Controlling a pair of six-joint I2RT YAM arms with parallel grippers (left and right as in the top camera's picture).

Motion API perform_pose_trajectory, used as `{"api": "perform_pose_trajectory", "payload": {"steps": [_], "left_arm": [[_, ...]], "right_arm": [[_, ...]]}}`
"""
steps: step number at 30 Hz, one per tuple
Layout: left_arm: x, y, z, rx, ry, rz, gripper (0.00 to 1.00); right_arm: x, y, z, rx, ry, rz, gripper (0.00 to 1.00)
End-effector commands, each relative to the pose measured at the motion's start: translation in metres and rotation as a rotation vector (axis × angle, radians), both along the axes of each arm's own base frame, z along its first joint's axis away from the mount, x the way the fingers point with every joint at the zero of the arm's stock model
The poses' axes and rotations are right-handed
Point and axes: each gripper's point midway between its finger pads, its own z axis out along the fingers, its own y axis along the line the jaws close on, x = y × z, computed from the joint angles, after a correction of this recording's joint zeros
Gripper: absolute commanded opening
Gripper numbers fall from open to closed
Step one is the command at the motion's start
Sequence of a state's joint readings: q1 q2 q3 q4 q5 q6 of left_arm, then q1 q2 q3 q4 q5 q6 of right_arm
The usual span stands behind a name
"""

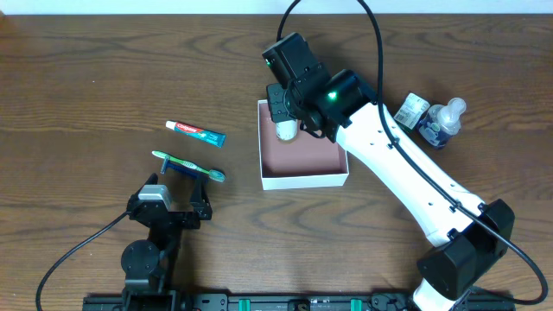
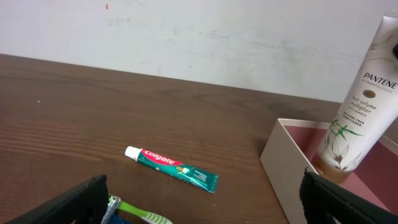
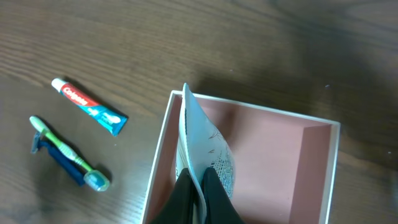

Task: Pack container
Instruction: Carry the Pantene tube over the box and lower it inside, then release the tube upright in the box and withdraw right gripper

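While Pantene tube (image 2: 360,106) stands in container (image 1: 304,180), left gripper (image 1: 171,210) gapes

Though its cap sits low in the container's far-left corner, mid-table, the tube is clamped at its crimped top by the right gripper (image 3: 198,186). Near left, the left gripper's jaws are apart, toothbrush (image 1: 188,166) and toothpaste (image 1: 195,131) just beyond on the table (image 1: 86,86)

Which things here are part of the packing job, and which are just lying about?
In the job:
- shallow square cardboard box, white walls, pink inside
- white Pantene tube, lower end in the box, clamped by the right gripper

Lying about on the table, probably to pack later:
- red-and-green Colgate toothpaste tube
- green toothbrush
- small patterned box
- clear pump bottle
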State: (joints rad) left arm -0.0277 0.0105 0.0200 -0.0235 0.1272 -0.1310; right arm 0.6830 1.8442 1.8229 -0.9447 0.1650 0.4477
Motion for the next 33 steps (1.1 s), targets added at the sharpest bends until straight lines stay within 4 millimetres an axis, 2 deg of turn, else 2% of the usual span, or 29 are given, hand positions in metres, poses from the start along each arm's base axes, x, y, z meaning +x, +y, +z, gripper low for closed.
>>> {"api": "perform_pose_trajectory", "payload": {"steps": [1,6,10,18,23,28,33], "left_arm": [[-0.001,-0.001,-0.015,-0.002,0.047,-0.007,0.98],[-0.001,-0.001,-0.015,-0.002,0.047,-0.007,0.98],[-0.001,-0.001,-0.015,-0.002,0.047,-0.007,0.98],[-0.001,-0.001,-0.015,-0.002,0.047,-0.007,0.98],[-0.001,-0.001,-0.015,-0.002,0.047,-0.007,0.98],[-0.001,-0.001,-0.015,-0.002,0.047,-0.007,0.98],[-0.001,-0.001,-0.015,-0.002,0.047,-0.007,0.98]], "right_arm": [[0.006,-0.005,0.008,-0.022,-0.045,-0.040,0.01],[0.008,-0.018,-0.005,-0.058,-0.007,-0.070,0.01],[0.015,-0.032,-0.007,-0.096,-0.007,-0.054,0.01],[0.031,-0.076,-0.013,-0.129,0.026,-0.115,0.01],[0.036,-0.084,-0.015,-0.120,0.034,-0.108,0.01],[0.040,-0.082,-0.016,-0.112,0.016,-0.108,0.01],[0.044,-0.080,-0.029,-0.105,0.010,-0.113,0.02]]}}
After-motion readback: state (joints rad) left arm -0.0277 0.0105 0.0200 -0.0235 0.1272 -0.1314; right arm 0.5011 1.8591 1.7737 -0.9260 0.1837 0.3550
